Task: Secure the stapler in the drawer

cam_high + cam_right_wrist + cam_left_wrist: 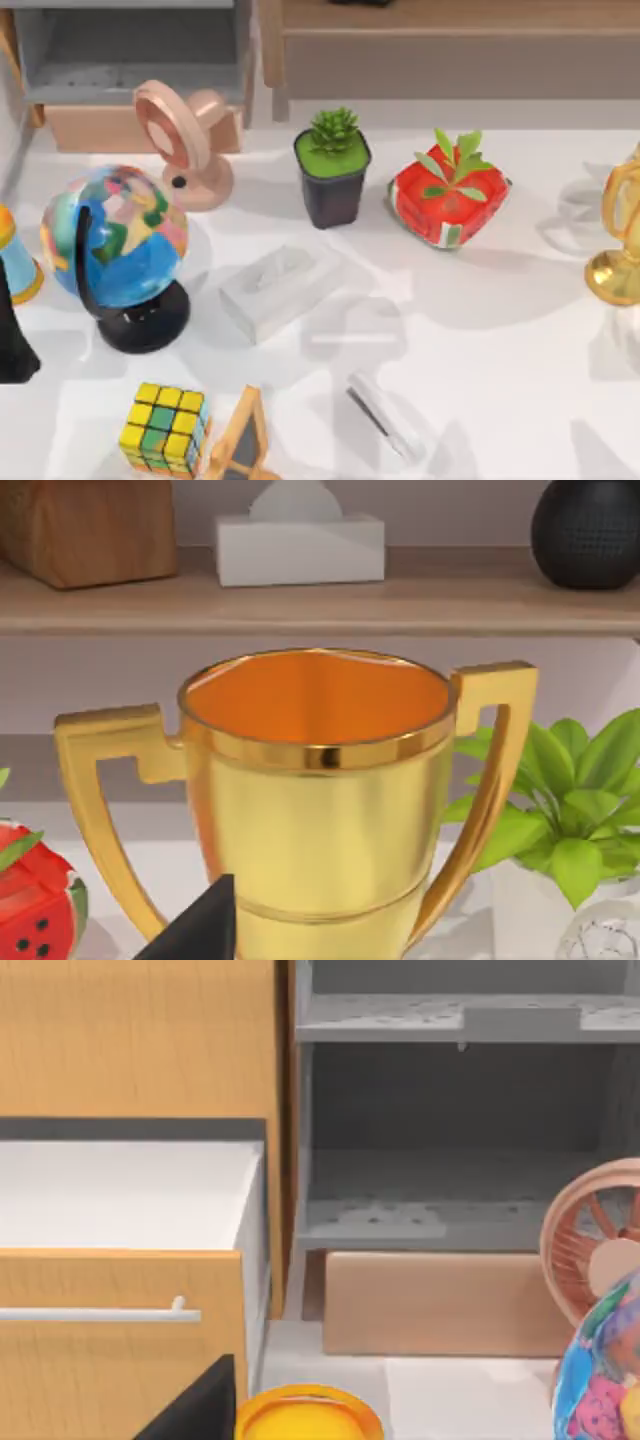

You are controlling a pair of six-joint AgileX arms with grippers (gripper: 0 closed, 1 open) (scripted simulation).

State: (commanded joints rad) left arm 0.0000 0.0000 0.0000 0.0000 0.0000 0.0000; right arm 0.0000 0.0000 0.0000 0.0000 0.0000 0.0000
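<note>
The stapler (385, 415), a slim white bar with a dark strip, lies flat on the table near the front edge, right of centre. The drawer (100, 128) stands at the back left, its white inside showing behind a wooden front panel (440, 1305). My left gripper (10, 340) is a black shape at the table's left edge, far from the stapler; one dark tip (190, 1410) shows in the left wrist view. Facing the gold trophy (320, 810), a dark tip of my right gripper (195, 925) shows in the right wrist view. Nothing is held.
A white tissue box (280, 290) lies mid-table between the stapler and the drawer. A globe (115, 250) and a pink fan (185, 140) stand before the grey shelf unit. A potted plant (333, 165), a red box (448, 200), a trophy (620, 250) and a colour cube (165, 428) stand around.
</note>
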